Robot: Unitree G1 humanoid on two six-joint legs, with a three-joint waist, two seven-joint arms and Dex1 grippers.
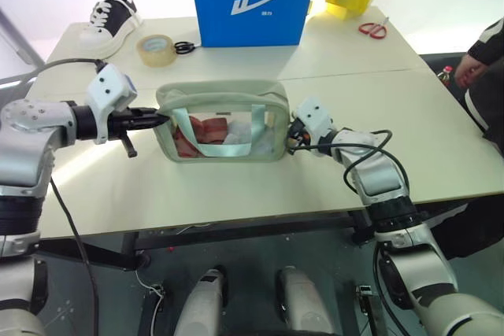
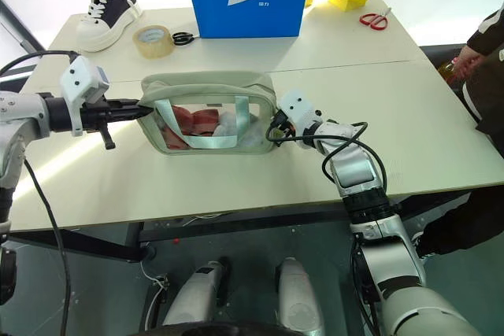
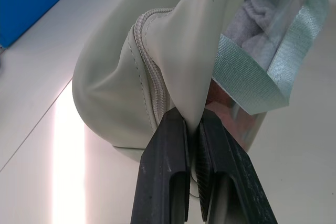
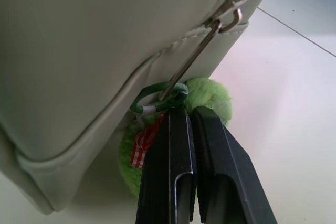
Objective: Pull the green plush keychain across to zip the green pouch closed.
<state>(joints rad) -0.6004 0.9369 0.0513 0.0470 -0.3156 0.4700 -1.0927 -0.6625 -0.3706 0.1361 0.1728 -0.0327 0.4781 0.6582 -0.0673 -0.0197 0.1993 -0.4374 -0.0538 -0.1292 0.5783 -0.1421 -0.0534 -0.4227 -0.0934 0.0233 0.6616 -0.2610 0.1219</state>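
Right wrist view shows the right gripper (image 4: pixel 193 116) clamped on the green plush keychain (image 4: pixel 210 98) at the green pouch (image 1: pixel 220 120)'s right end; the left gripper (image 3: pixel 193 129) pinches its left end on the worktop (image 1: pixel 409 131). Risk: the fuzzy charm could slip from the narrow pinch.

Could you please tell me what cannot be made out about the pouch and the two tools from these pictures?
- Whether the zipper along the top of the green pouch is fully closed: the head views see it from too flat an angle.
- The green plush keychain: the right tool covers its middle in the right wrist view.
- The pouch's contents: blurred behind the clear panel and strap handles.
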